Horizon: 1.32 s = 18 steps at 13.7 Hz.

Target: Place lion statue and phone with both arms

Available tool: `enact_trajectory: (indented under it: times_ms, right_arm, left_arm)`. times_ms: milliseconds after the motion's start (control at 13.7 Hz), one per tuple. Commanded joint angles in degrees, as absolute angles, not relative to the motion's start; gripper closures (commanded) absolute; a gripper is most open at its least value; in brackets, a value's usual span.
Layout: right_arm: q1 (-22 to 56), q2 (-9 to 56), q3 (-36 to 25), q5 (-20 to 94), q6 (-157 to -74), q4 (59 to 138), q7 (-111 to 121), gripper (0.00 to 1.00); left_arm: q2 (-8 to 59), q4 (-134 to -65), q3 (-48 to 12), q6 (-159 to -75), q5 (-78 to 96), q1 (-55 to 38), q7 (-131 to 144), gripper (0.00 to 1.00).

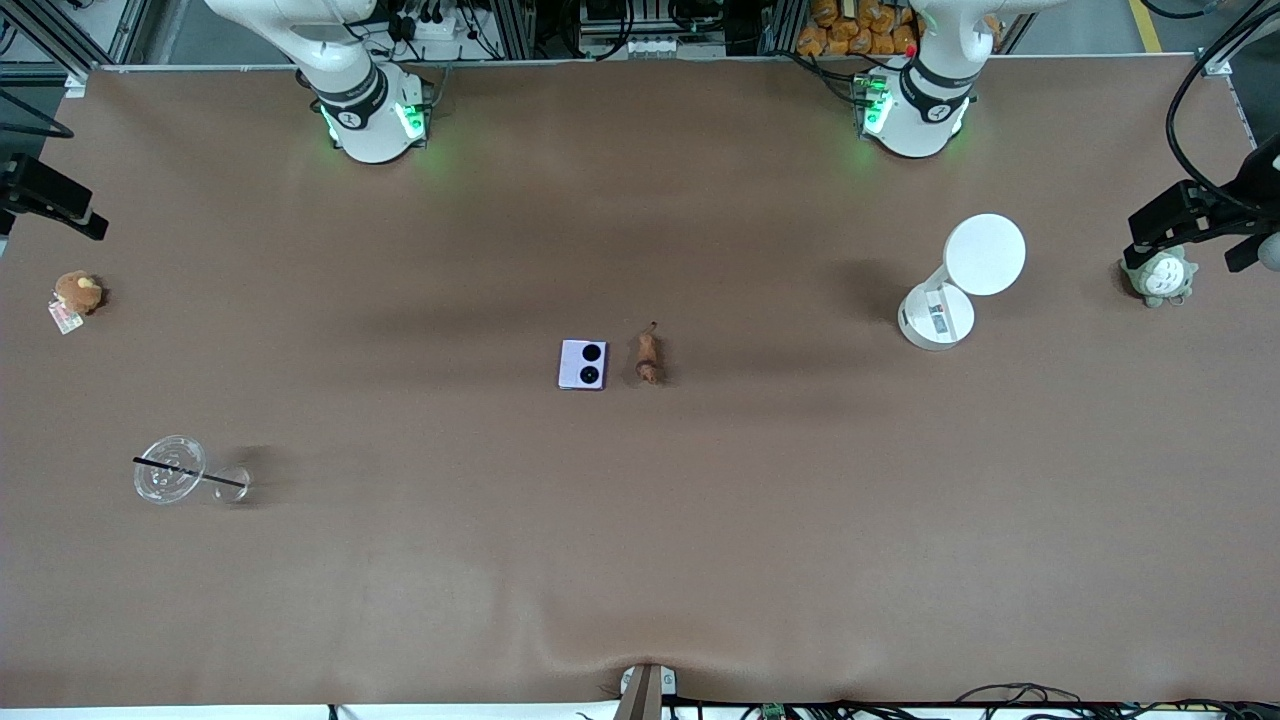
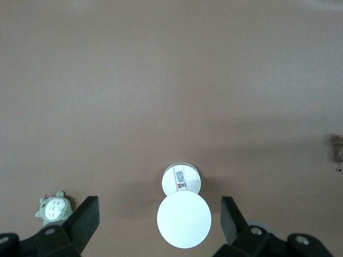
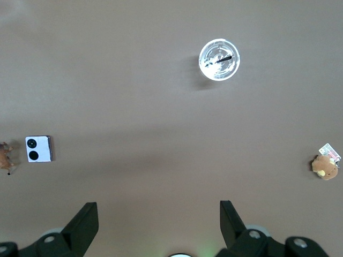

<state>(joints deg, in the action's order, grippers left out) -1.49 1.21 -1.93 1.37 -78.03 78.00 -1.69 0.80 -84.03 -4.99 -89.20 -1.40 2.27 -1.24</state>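
Observation:
The phone (image 1: 583, 364), pale lavender with two black camera circles, lies flat at the middle of the table. The lion statue (image 1: 649, 357), tiny and brown-orange, lies right beside it toward the left arm's end. Both also show in the right wrist view, the phone (image 3: 38, 149) and the lion statue (image 3: 6, 158) at the picture's edge. My left gripper (image 2: 159, 214) is open and empty, high over a white round-topped stand. My right gripper (image 3: 159, 217) is open and empty, high over bare table near its base. Both hands show in the front view.
A white stand with a round disc top (image 1: 950, 290) is toward the left arm's end, with a grey-white plush (image 1: 1160, 275) near that edge. A brown plush with a tag (image 1: 77, 293) and a clear lidded cup with a black straw (image 1: 172, 469) are toward the right arm's end.

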Motion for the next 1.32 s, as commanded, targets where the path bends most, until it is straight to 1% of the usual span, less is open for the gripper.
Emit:
enact_trajectory:
  times_ms: [0, 732, 878, 1244]
  right_arm:
    - [-1.1, 0.9, -2.1, 1.5, -77.0, 76.7, -2.0, 0.00]
    - [-1.1, 1.1, -2.1, 1.7, -77.1, 76.8, -1.6, 0.00]
    - [-0.7, 1.1, -2.1, 1.7, -77.1, 76.7, -1.6, 0.00]
    - [-0.7, 1.2, -2.1, 1.7, -77.2, 76.7, -1.6, 0.00]
  left_arm:
    - [1.3, -82.8, -5.2, -89.9, -0.8, 2.9, -1.6, 0.00]
    - [2.0, -82.9, -5.4, -89.9, -2.7, 2.0, -5.0, 0.00]
    - [3.8, -83.1, -5.7, -89.8, -2.6, 2.5, -5.2, 0.00]
    - [5.6, -83.1, -5.7, -89.9, -2.7, 2.0, -5.5, 0.00]
